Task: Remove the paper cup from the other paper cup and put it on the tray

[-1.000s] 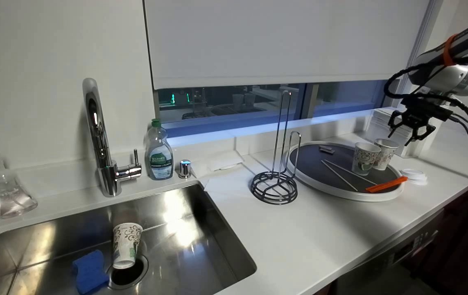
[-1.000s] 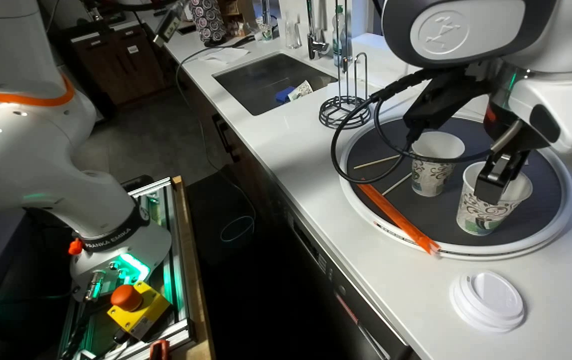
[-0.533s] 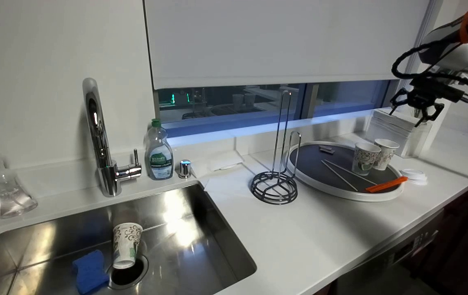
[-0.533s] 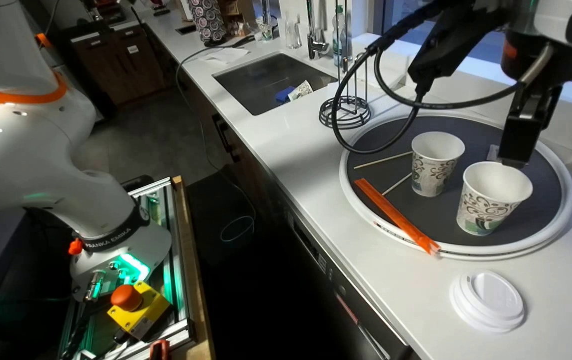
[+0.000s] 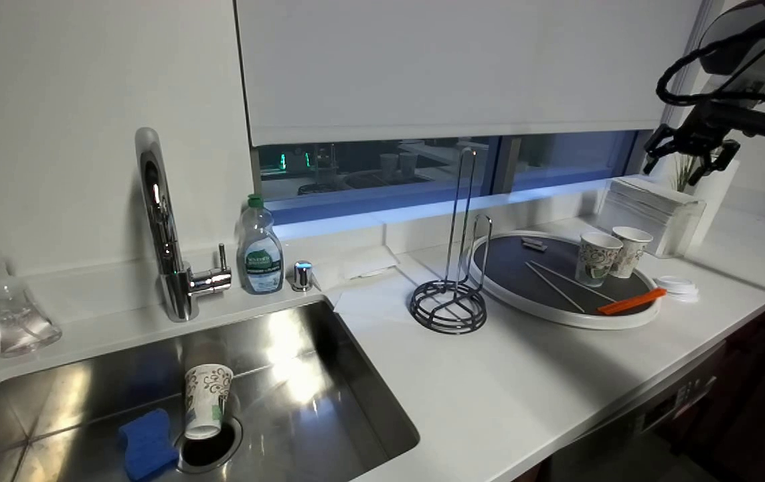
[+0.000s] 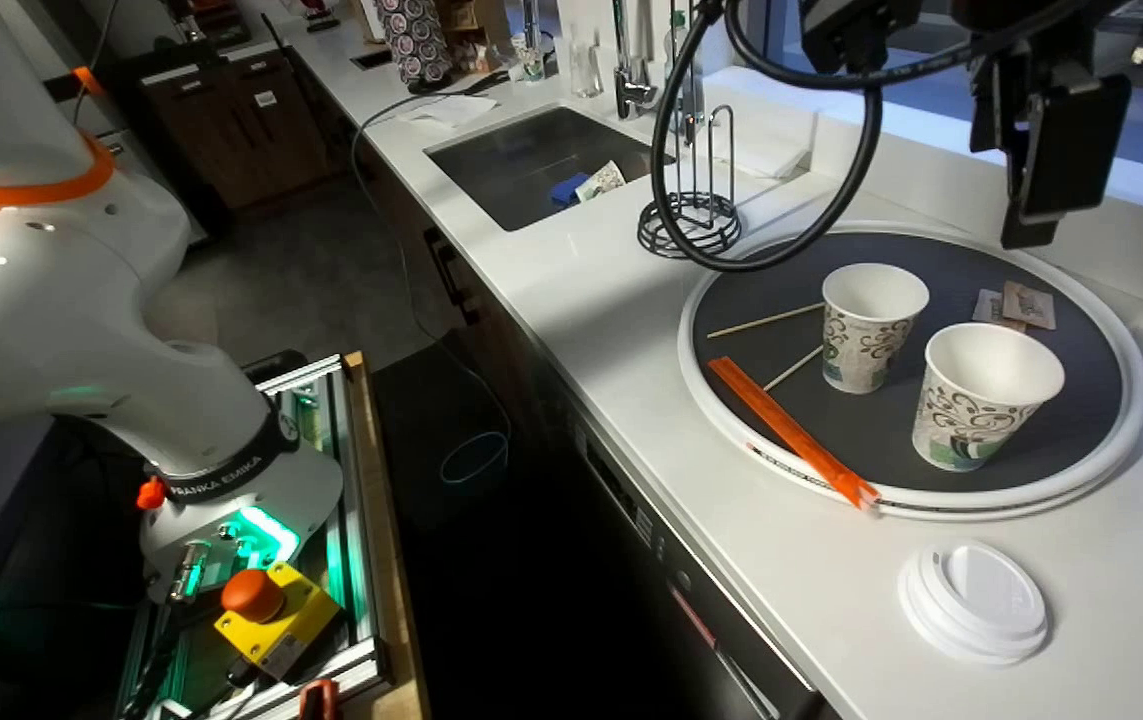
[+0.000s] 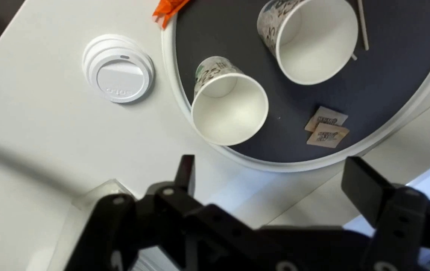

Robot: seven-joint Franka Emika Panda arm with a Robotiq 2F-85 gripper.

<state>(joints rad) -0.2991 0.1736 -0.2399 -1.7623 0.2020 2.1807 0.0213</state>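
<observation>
Pincer (image 7: 269, 167): jaws wide apart, nothing held; in the wrist view it occupies the lower part of the frame and touches neither cup. Paper cup A (image 7: 230, 109) stands upright just above the frame's centre; paper cup B (image 7: 312, 37) stands upright at upper right. The two are apart, both on the tray (image 7: 395, 67).

Status (judged): separation and placement appear complete; which cup the task means cannot be determined. Remaining: probably withdrawal only.

The bench (image 5: 476, 381) carries the tray. A third cup (image 5: 207, 402) lies in the sink (image 5: 288, 422), lower left in an exterior view.
</observation>
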